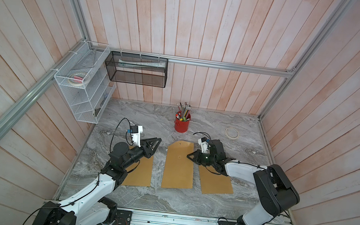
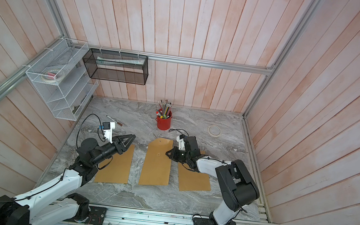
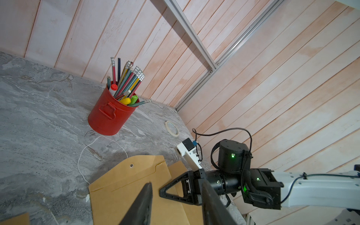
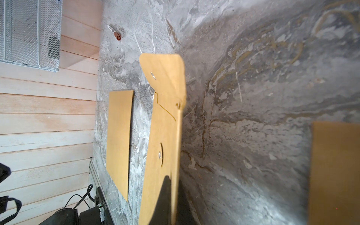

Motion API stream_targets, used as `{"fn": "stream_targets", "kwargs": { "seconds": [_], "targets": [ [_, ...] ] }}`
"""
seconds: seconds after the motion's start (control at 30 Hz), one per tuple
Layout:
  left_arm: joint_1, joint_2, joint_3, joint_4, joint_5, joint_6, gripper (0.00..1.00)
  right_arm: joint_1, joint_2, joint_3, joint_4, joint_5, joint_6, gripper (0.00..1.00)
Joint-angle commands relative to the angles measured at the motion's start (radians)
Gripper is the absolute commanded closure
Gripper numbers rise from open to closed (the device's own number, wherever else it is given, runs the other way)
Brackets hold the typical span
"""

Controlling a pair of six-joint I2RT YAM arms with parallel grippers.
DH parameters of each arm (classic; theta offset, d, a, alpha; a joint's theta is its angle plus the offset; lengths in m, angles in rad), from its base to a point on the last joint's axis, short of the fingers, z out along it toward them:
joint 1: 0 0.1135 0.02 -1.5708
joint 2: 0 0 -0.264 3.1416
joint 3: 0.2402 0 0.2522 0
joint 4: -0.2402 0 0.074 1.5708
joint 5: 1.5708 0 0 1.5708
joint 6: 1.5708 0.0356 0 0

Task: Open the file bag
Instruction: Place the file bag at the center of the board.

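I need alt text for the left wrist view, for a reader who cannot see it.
A brown envelope lies on a grey marble table, flap open and white string loose, while the right gripper pinches its edge. Behind stand a red tin of pencils and a tape roll. The open left gripper frames the foreground.

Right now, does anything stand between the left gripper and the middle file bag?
Nothing visible: only bare table lies between the left gripper and the middle file bag. The right gripper is at its far edge.

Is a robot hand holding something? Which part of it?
The right gripper pinches the middle file bag by its long side edge; the left gripper holds nothing.
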Motion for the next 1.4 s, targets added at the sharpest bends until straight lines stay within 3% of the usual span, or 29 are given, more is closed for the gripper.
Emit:
{"fn": "stream_targets", "kwargs": {
  "seconds": [0.0,0.3,0.93,1.37],
  "targets": [
    [0.006,0.0,-0.011,0.017,-0.018,0.006,0.56,0.012,0.03,0.023,-0.012,0.02,-0.006,1.0],
    [0.006,0.0,-0.018,0.021,-0.02,0.001,0.56,0.022,0.054,0.024,-0.014,0.019,-0.002,0.98],
    [0.006,0.0,-0.022,0.031,-0.019,-0.005,0.57,0.023,0.002,0.015,-0.108,0.114,-0.015,0.63],
    [0.006,0.007,-0.033,0.046,-0.02,-0.011,0.56,0.022,-0.057,0.049,-0.259,0.245,-0.074,0.53]
  ]
}}
